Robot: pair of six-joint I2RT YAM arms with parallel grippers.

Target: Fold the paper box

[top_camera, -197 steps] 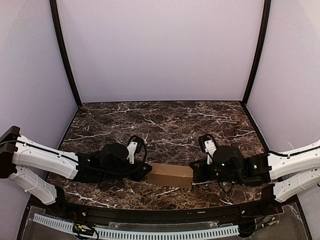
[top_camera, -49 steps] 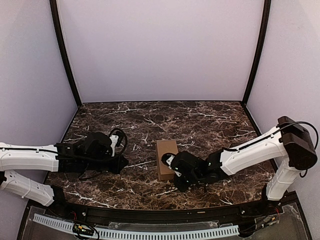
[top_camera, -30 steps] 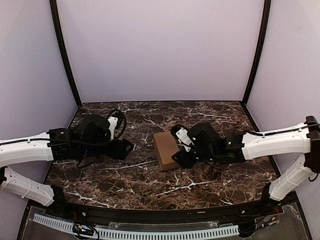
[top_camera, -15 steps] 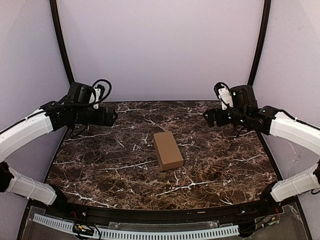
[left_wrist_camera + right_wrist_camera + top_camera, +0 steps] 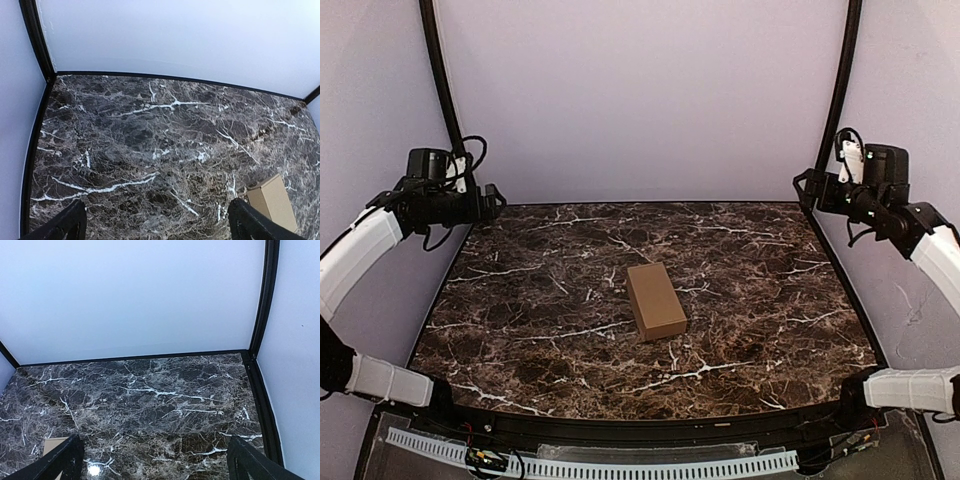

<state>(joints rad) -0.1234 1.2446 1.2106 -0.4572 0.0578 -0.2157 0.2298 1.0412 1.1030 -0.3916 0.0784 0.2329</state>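
Observation:
The paper box (image 5: pixel 655 300) is a closed, plain brown cardboard box lying flat near the middle of the dark marble table (image 5: pixel 740 330), its long side running front to back and slightly slanted. Nothing touches it. My left gripper (image 5: pixel 492 203) hangs high at the far left corner, open and empty. My right gripper (image 5: pixel 804 187) is raised at the far right corner, also open and empty. The left wrist view catches a corner of the box (image 5: pixel 272 202) beside its right finger (image 5: pixel 252 225). In the right wrist view a sliver of the box (image 5: pixel 50 446) shows at lower left.
Pale walls with black corner posts (image 5: pixel 832 110) enclose the table on three sides. A black rail and a white cable chain (image 5: pixel 590 465) run along the near edge. Both arms' white links hug the side walls.
Both arms have lifted away from the box and swung back and outward to the far corners. Both grippers have opened. The box stays where it was left.

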